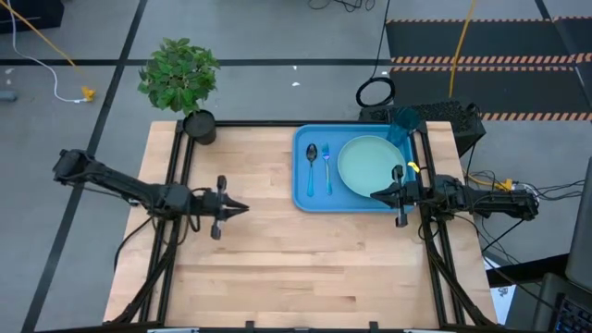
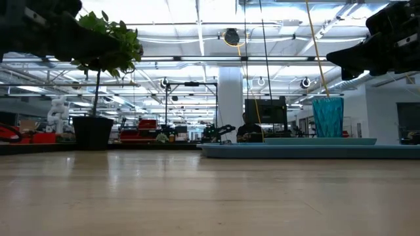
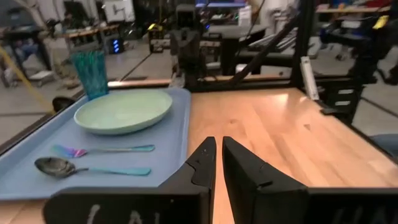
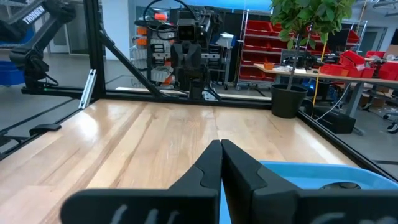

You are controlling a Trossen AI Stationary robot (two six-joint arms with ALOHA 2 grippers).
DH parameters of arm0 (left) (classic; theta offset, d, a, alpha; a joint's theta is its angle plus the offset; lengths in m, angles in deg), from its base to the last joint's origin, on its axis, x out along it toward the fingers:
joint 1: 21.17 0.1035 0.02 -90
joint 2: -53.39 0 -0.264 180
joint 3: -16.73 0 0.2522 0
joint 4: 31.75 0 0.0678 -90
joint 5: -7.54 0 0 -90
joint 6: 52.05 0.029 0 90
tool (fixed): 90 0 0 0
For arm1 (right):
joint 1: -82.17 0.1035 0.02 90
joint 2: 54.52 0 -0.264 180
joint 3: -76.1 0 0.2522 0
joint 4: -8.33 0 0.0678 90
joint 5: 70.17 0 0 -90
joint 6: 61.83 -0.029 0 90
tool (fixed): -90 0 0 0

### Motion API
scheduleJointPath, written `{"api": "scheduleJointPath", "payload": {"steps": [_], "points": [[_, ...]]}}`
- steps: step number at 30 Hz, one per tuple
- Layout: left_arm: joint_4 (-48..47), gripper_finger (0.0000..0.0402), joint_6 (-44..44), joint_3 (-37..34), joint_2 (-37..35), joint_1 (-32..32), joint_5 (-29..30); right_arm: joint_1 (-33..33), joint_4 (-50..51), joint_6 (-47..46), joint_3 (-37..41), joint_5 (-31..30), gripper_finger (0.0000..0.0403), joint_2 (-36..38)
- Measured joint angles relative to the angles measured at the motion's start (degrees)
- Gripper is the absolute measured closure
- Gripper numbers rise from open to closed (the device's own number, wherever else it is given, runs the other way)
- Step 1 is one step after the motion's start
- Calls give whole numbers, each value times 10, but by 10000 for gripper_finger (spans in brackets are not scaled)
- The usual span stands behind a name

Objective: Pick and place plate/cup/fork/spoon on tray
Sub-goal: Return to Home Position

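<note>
The blue tray (image 1: 303, 190) lies at the table's far right. On it rest the mint-green plate (image 1: 370, 165), the teal cup (image 1: 403, 123) upright at the far right corner, the dark-bowled spoon (image 1: 312, 166) and the blue fork (image 1: 326, 168) side by side. They also show in the left wrist view: the plate (image 3: 123, 111), the cup (image 3: 91, 73), the fork (image 3: 102, 150), the spoon (image 3: 87, 168). My left gripper (image 1: 243, 208) is shut and empty over the table's left part. My right gripper (image 1: 374, 195) is shut and empty above the tray's near right part.
A potted plant (image 1: 182, 79) in a black pot stands at the table's far left corner. Black frame rails (image 1: 176, 166) run along the table's sides. Bare wood lies across the near half and the left of the table.
</note>
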Motion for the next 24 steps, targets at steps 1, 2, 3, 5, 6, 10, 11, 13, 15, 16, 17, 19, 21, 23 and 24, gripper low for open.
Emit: {"api": "scheduleJointPath", "payload": {"steps": [1, 2, 3, 5, 6, 10, 11, 13, 15, 16, 17, 19, 21, 23, 24], "points": [[-1, 371, 3, -7, -14, 4, -10, 0, 0, 0, 0, 0, 403, 0], [0, 371, 5, -13, -29, 7, -19, 0, 0, 0, 0, 0, 403, 0], [0, 371, 5, -19, -41, 10, -26, 0, 0, 0, 0, 0, 403, 0], [0, 371, 7, -33, -64, 15, -34, 0, 0, 0, 0, 0, 403, 0], [0, 371, 9, -40, -74, 16, -34, 0, 0, 0, 0, 0, 403, 0], [-1, 371, 20, -66, -111, 23, -35, 0, 0, 0, 0, 0, 403, 0], [-3, 371, 20, -72, -119, 25, -35, 0, 0, 0, 0, 0, 403, 0], [-19, 371, 19, -72, -131, 28, -35, 0, 0, 0, 0, 0, 403, 0], [-26, 371, 20, -72, -139, 32, -35, 0, 0, 0, 0, 0, 403, 0], [-29, 371, 20, -72, -142, 34, -35, 0, 0, 0, 0, 0, 403, 0], [-33, 371, 20, -72, -146, 36, -35, 0, 0, 0, 0, 0, 403, 0], [-37, 371, 22, -72, -157, 39, -35, 0, 0, 0, 0, 0, 403, 0], [-49, 371, 22, -72, -169, 40, -35, 0, 0, 0, 0, 0, 403, 0], [-61, 371, 23, -72, -184, 40, -35, 0, 0, 0, 0, 0, 403, 0], [-67, 371, 25, -72, -192, 39, -36, 0, 0, 0, 0, 0, 403, 0]]}}
